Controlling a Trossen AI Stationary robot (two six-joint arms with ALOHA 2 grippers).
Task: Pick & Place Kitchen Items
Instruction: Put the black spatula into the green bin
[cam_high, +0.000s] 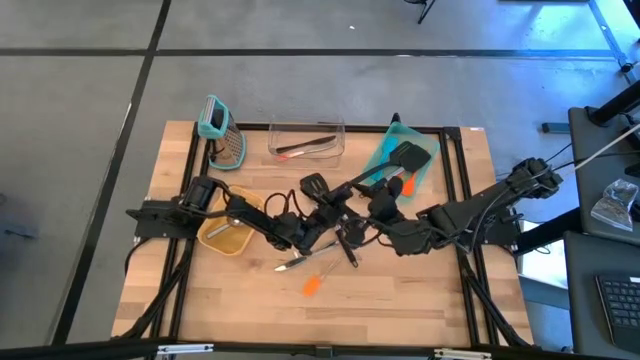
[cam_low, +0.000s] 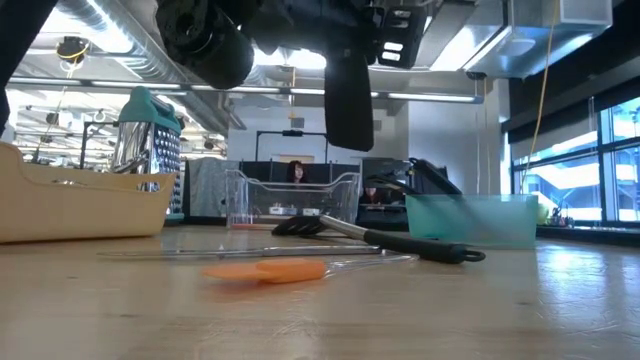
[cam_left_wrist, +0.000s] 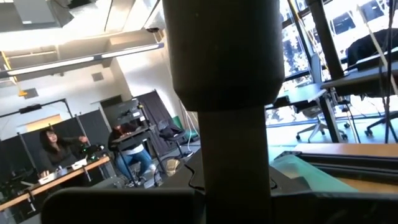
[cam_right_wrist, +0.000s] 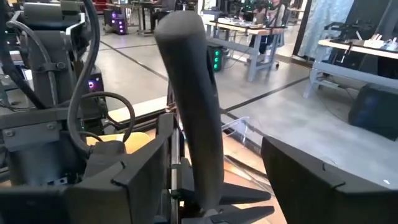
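Worktop, near edge: orange spatula, lying flat. Beyond it, thin metal piece. Centre, above the worktop: black-handled utensil, long axis upright, free end downward; we see the left gripper clamped on it and the right gripper spread loose around it. Left edge: tan bin. Far edge: grater, clear bin, teal tray

No legible text, label, brand, number or sign appears in any view, on the table, on the utensils or in the room behind.
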